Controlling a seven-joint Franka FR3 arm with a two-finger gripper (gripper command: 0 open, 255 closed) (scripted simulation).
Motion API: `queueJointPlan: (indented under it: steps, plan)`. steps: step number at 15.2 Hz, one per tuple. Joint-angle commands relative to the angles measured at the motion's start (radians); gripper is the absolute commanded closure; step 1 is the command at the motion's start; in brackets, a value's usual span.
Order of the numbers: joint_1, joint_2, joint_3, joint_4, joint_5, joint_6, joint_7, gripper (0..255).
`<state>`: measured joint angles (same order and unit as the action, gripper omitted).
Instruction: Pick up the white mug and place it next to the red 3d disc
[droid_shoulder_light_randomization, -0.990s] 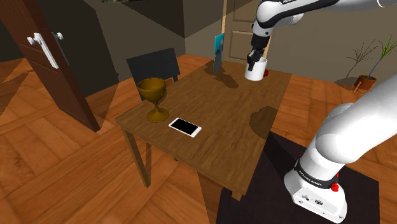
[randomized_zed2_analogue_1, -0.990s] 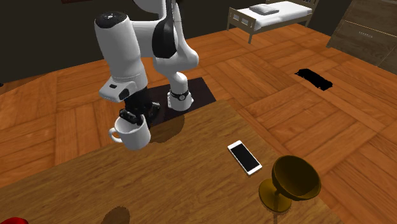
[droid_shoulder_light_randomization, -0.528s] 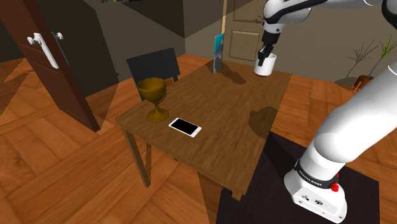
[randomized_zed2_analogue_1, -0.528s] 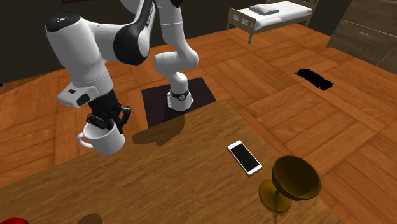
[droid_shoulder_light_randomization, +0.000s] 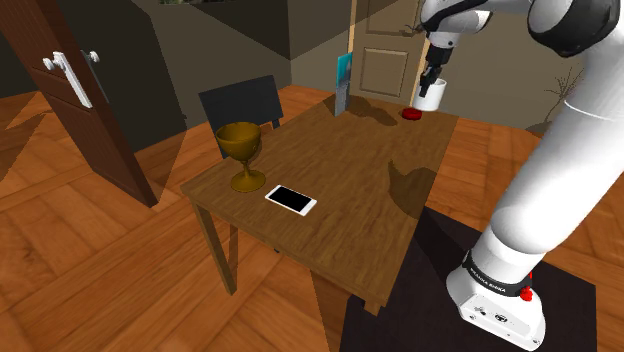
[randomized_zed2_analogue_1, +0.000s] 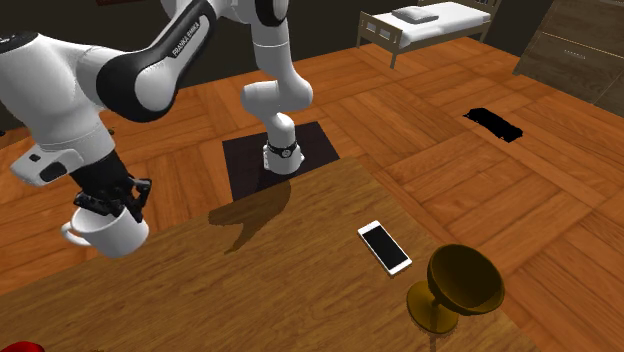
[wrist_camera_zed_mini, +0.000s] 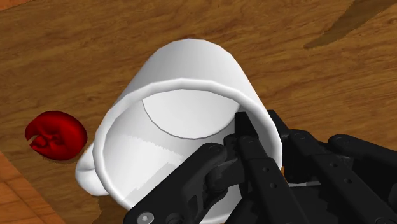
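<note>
Mug (droid_shoulder_light_randomization: 430, 97), white, rigid, likely light yet slick and breakable, hangs over the table (droid_shoulder_light_randomization: 350, 200) near the red disc (droid_shoulder_light_randomization: 411, 114), its rim wall pinched between the gripper (wrist_camera_zed_mini: 261, 132) fingers, one inside, one outside.

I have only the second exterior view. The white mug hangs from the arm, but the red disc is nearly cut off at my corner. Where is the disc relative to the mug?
Observer: Wrist view: the red disc lies on the table beside the white mug, on its handle side, not touching it.
Operator: How is the mug gripped?
Observer: The pincer clasps its wall, one finger inside the rim.
Operator: Is the disc near an edge?
Observer: Shoulder view: it sits by the table's far corner.
</note>
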<state>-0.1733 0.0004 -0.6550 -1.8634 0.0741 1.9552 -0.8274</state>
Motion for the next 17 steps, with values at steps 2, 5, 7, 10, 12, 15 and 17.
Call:
queueJointPlan:
  steps: [2, 5, 7, 10, 12, 15, 17]
  plan:
    - [-0.046, 0.112, -0.037, 0.115, 0.083, -0.035, -0.102, 255]
    - [-0.117, 0.234, -0.054, 0.245, 0.171, -0.083, -0.194, 255]
    - [-0.178, 0.317, -0.055, 0.343, 0.227, -0.122, -0.246, 255]
    - [-0.286, 0.447, -0.043, 0.514, 0.306, -0.192, -0.307, 255]
    - [-0.368, 0.539, -0.028, 0.651, 0.354, -0.248, -0.335, 255]
    - [-0.518, 0.701, 0.009, 0.925, 0.423, -0.358, -0.348, 255]
    - [-0.711, 0.915, 0.072, 1.348, 0.485, -0.523, -0.298, 255]
